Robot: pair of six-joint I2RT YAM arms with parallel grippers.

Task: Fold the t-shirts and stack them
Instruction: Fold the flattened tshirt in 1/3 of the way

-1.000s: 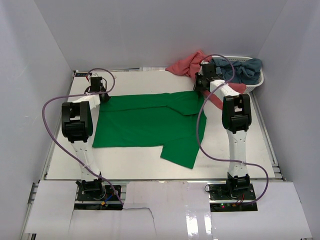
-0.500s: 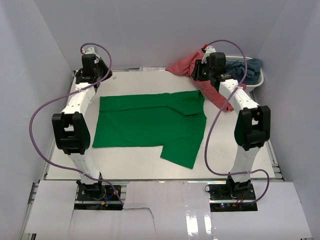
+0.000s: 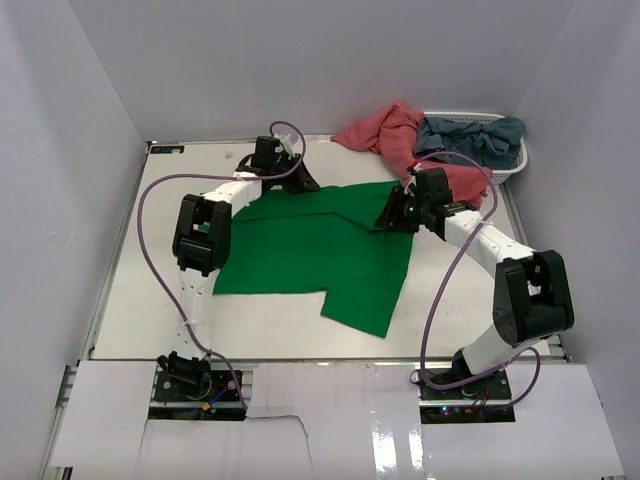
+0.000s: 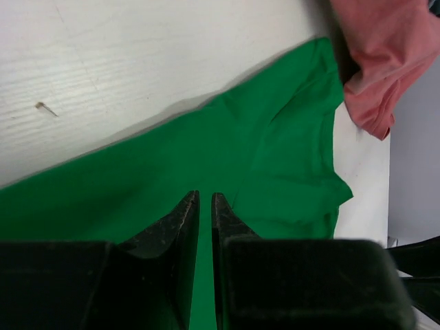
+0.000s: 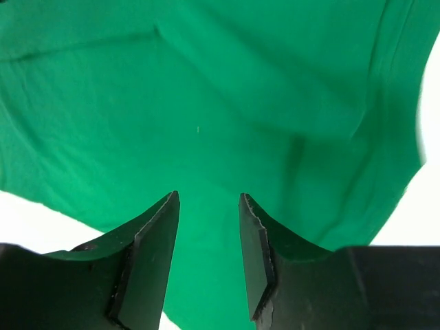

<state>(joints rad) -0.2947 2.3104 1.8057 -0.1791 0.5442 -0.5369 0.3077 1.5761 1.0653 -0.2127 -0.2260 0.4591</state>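
White tabletop [image 3: 140, 250] bore a smooth green shirt [image 3: 300, 250] beneath the barely parted left gripper [image 4: 205, 196] and spread right gripper [image 5: 208, 196]; the slatted basket [image 3: 515, 166] beyond held a crumpled blue shirt [image 3: 470, 135].

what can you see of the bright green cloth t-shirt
The bright green t-shirt is plain soft cloth, spread mostly flat on the white table, lightly creased, one flap jutting toward the near edge. The salmon-pink shirt lies by its far right corner. The left gripper and right gripper hang over it.

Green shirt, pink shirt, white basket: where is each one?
green shirt [image 3: 300, 245], overhead view, middle of its body.
pink shirt [image 3: 385, 135], overhead view, its bunched far part.
white basket [image 3: 519, 162], overhead view, right end wall.
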